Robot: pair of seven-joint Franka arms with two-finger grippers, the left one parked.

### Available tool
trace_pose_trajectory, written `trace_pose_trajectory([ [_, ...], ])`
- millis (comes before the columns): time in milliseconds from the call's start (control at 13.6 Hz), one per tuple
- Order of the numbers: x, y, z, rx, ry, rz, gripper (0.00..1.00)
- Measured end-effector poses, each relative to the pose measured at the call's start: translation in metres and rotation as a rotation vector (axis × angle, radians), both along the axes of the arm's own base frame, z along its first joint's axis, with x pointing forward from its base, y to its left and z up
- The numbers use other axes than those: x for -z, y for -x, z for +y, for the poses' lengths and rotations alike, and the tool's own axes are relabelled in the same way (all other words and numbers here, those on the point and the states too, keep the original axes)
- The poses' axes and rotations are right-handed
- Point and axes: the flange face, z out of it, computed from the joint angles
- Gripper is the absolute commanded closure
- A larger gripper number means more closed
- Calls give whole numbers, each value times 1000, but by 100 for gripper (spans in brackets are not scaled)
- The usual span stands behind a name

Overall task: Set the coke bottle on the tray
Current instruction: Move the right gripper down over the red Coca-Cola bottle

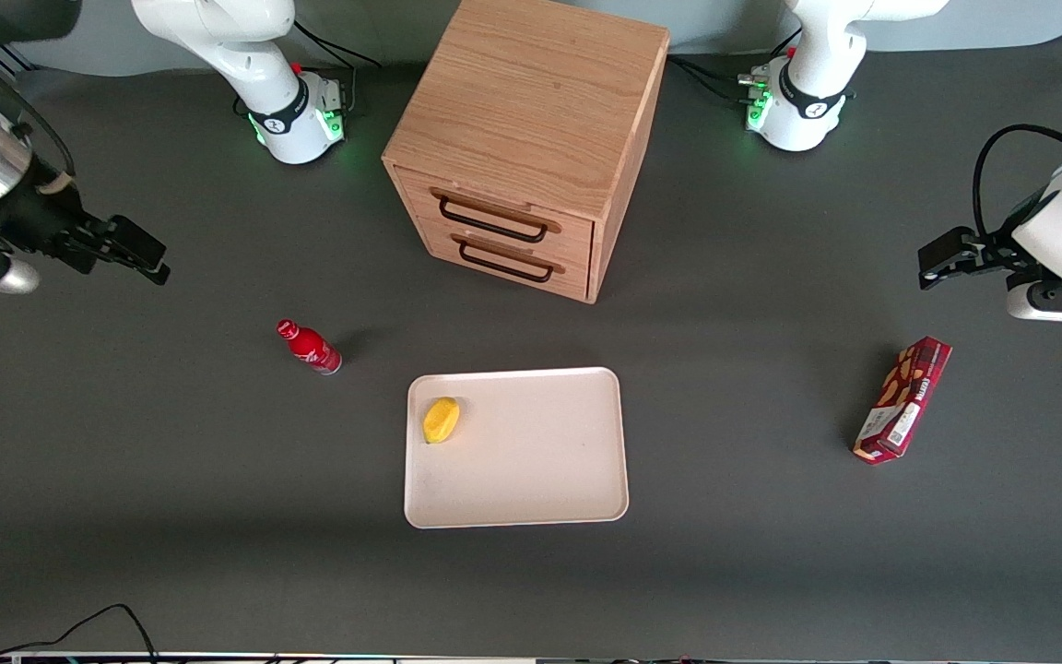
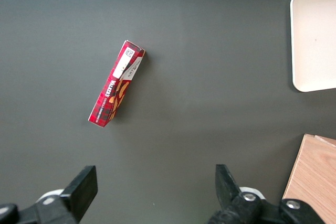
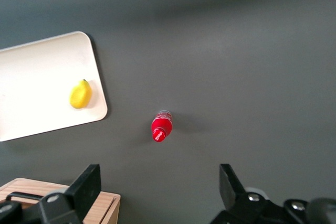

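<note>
We are seeing the pincer hanging with fingers spread wide above the worktop, well apart from the one coke bottle, which is standing nearer the front camera, beside the single cream tray. One lemon-like yellow object is lying on the tray. One two-drawer cabinet and one red snack box, possibly lettered "Walkers", are sitting nearby.
</note>
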Motion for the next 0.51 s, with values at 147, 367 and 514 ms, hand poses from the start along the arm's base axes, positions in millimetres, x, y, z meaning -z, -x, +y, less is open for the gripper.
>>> trace_pose_trajectory([
  [147, 43, -9, 1, -2, -3, 7, 0],
  [367, 106, -11, 4, -6, -7, 1, 0],
  [514, 144, -6, 8, -8, -20, 0, 0],
])
